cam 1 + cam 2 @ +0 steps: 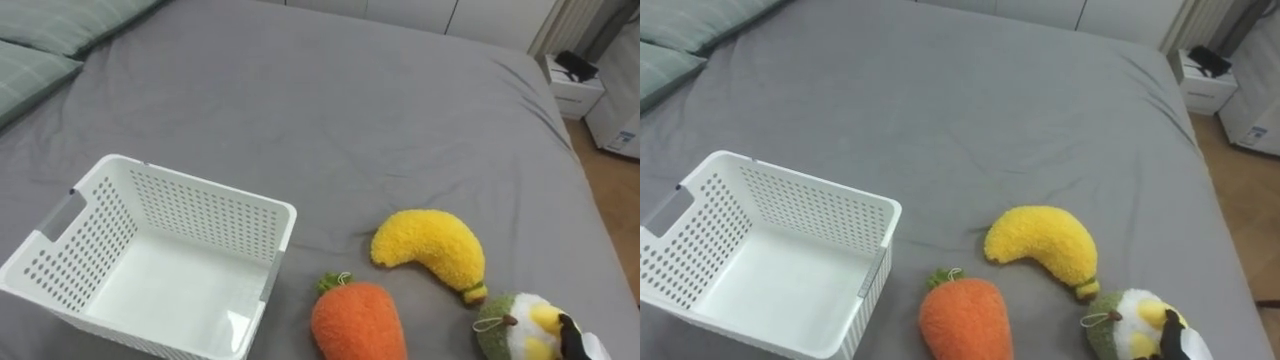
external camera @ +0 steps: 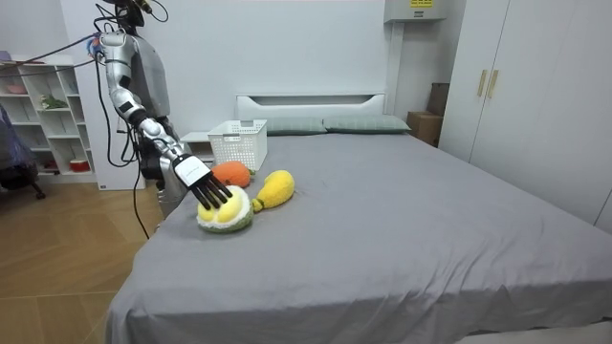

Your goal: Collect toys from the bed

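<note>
Nearest you, the green-and-yellow plush (image 1: 515,325) is lying under your right robot hand (image 2: 196,178), fingers (image 2: 216,195) stretching straight in the room view, gripping nothing.

Clear: I log a broad bare stretch of bed (image 1: 330,110) across the far side, and the white basket (image 1: 215,187), mouth open upward. Obstacles: plush carrot (image 1: 358,322) just beside the basket's right corner, plush banana (image 1: 432,250) near its right, a slim gap between them; pillows (image 1: 40,60) at far left.

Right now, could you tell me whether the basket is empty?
Empty: the basket shows a bare floor; carrot, banana and green toy lie outside.
</note>
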{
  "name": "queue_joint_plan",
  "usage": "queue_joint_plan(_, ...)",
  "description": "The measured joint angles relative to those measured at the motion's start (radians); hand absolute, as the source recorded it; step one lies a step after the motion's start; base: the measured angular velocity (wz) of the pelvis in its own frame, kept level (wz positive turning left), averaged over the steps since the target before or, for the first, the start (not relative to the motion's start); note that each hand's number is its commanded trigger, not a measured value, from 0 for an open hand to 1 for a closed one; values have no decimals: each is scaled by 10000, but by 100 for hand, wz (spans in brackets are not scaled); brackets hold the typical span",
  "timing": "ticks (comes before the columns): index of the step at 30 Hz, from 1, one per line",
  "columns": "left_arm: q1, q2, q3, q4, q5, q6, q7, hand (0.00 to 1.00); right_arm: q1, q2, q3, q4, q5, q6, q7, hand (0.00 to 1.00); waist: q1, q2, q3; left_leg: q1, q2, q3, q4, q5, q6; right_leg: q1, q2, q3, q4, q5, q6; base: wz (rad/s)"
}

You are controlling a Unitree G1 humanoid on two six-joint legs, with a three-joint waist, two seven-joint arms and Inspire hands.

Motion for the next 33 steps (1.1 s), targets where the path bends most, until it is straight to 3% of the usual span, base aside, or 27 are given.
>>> queue_joint_plan(17, -205, 5, -9, 361, 0, -161, -219, 0, -40, -25, -81, 68, 130, -92, -255, 100, 142, 33, 35, -45, -24, -171, 33, -5, 4, 57, -20, -185, 39, 23, 2, 2)
queue_joint_plan(33, -277, 17, 183, 420, 3, -209, -267, 0, -95, -36, -346, 20, 343, -310, -366, 100, 124, 138, 9, -189, -26, -168, 45, 0, 0, -122, -18, -188, -15, 16, 1, 0)
